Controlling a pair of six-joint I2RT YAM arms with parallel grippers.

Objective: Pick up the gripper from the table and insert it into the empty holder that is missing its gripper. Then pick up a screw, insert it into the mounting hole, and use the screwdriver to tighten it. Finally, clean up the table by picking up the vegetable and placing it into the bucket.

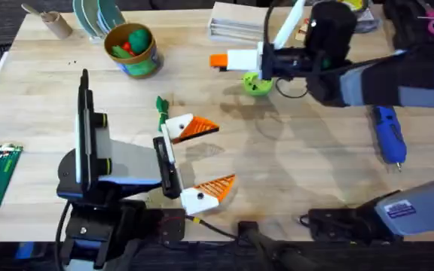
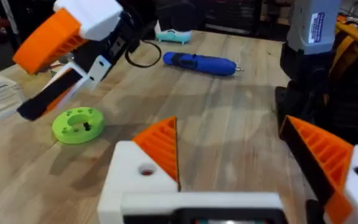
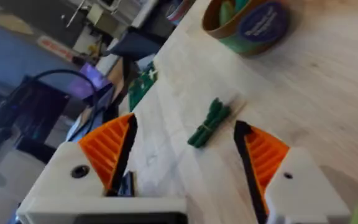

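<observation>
veg (image 1: 161, 105) on table | just beside left end effector (image 1: 202, 158) — apart

The blue screwdriver (image 1: 389, 134) lies flat at the right. The small green vegetable (image 1: 162, 106) lies left of centre. The yellow bucket (image 1: 132, 50) stands upright, upper left.

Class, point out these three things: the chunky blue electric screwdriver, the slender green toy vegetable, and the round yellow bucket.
Blue electric screwdriver (image 1: 389, 132): overhead view, mid-handle.
Green toy vegetable (image 3: 209, 124): right wrist view, middle of stalk.
Yellow bucket (image 1: 148, 60): overhead view, outer wall.
</observation>
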